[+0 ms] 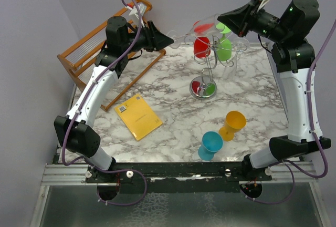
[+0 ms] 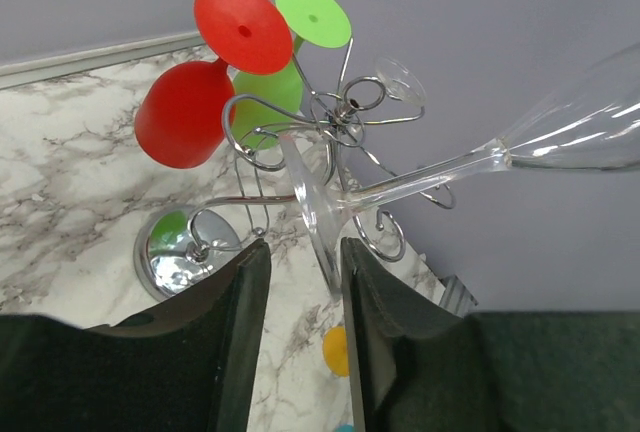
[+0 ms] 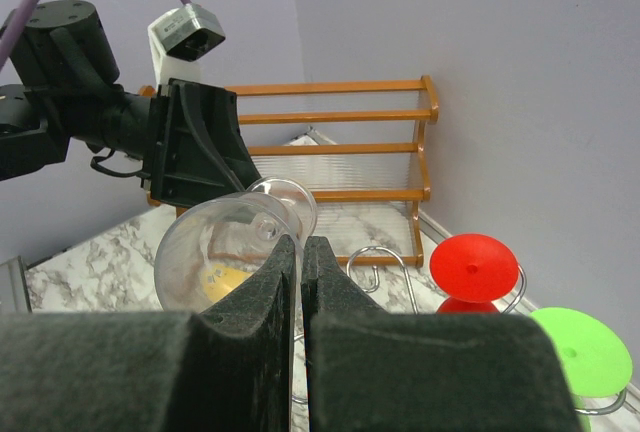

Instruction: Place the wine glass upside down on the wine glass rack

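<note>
Left wrist view has the left tool (image 2: 303, 250) standing fairly wide, with the round foot of the clear wine glass (image 2: 430, 174) between its fingers but not pinched; whether it touches one pad I cannot tell. Right wrist view shows the right tool (image 3: 300, 244) narrowed onto the bowl's wall, carrying the glass on its side in the air. Just beyond the left tool's fingertips stands the wine glass rack (image 2: 340, 124), with a red glass (image 2: 185, 117) and a green glass (image 2: 265, 92) hung foot-up. I judge this a mid-air handover before hanging. Next, the foot needs turning upward and the stem sliding into a free scroll arm, clear of the hung glasses.
</note>
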